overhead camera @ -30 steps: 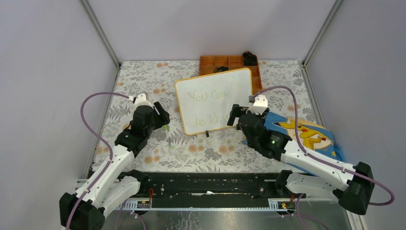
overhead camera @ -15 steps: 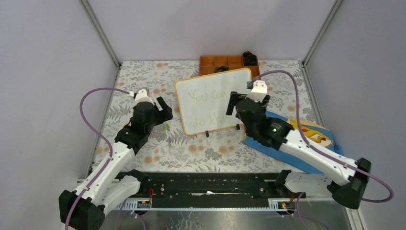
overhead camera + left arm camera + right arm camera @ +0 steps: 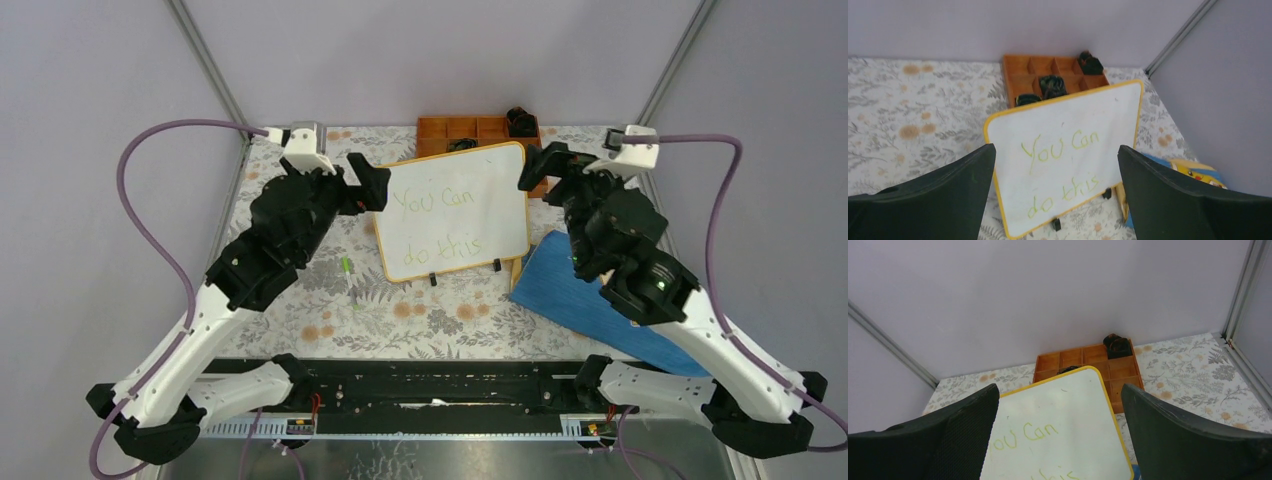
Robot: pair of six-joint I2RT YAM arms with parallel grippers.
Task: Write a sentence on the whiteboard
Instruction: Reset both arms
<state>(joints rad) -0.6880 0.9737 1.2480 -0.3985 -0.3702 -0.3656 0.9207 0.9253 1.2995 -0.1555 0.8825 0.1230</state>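
Well, the whiteboard, flat and smooth with round corners and a thin yellow edge, sits in the middle of the frame. The sentence on it is pale green. The left gripper and right gripper beside it gape wide, holding nothing. A flowery tablecloth lies underneath, with plain grey walls around

Bare floral table at the lower left of the top view gave me room to pass. The whiteboard stood tilted mid-frame and blocked the centre. A green marker lay just off its left edge. The orange tray sat close behind it at upper centre, and a blue cloth covered the lower right. My left gripper and right gripper hung wide open, flanking the board's upper corners.
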